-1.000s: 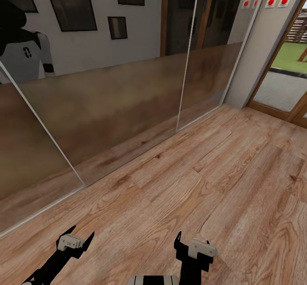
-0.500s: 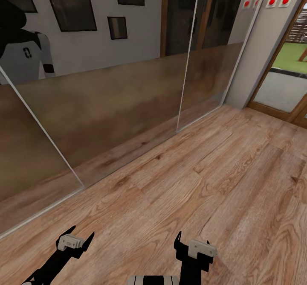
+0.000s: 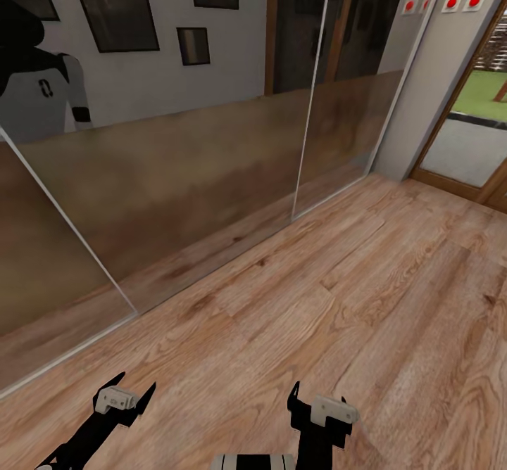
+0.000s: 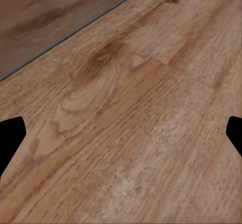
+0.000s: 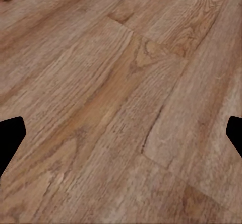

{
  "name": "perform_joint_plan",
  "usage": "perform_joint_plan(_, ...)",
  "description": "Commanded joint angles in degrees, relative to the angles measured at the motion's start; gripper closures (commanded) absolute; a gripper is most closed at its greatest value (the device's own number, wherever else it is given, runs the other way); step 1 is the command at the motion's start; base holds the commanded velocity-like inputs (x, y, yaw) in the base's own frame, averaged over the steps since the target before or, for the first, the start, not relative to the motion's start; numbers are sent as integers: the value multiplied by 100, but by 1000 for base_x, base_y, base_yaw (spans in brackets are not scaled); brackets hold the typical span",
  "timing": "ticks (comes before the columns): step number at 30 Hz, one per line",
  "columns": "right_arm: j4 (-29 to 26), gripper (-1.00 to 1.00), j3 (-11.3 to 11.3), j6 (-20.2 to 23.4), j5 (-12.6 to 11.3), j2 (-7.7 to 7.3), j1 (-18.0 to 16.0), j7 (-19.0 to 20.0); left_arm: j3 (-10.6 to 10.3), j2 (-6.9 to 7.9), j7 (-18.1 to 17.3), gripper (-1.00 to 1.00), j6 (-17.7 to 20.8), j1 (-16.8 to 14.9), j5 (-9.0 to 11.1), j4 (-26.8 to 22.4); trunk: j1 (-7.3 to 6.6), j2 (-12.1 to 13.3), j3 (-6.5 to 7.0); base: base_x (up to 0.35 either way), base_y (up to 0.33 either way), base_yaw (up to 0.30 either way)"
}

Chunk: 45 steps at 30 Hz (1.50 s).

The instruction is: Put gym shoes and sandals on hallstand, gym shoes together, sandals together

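We see bare corridor floor [image 3: 338, 301] beside mirrored doors [image 3: 176, 174]; no shoes, sandals or rack are visible. Our left gripper [image 3: 125, 392] and right gripper [image 3: 317, 396] hang spread, empty. Seemingly everything remains.

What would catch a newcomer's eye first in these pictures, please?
Most striking is the mirrored sliding wall along the left, reflecting the wood floor and the robot's own white torso at upper left. At far right a glass door opens onto green lawn. Both tools, left and right, hang open and empty above bare planks.
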Motion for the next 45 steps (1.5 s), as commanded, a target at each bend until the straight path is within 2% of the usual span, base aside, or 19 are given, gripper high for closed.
perform_joint_plan(1, -5, -100, 11, -6, -30, -2, -6, -28, 23, -4, -21, -100, -29, -5, -48, -3, 0, -2, -4, 153, 0, 0)
perform_joint_plan(45, -5, -100, 11, -6, -30, -2, -6, -28, 23, -2, -21, -100, -29, -4, -49, -3, 0, -2, -4, 99, 0, 0)
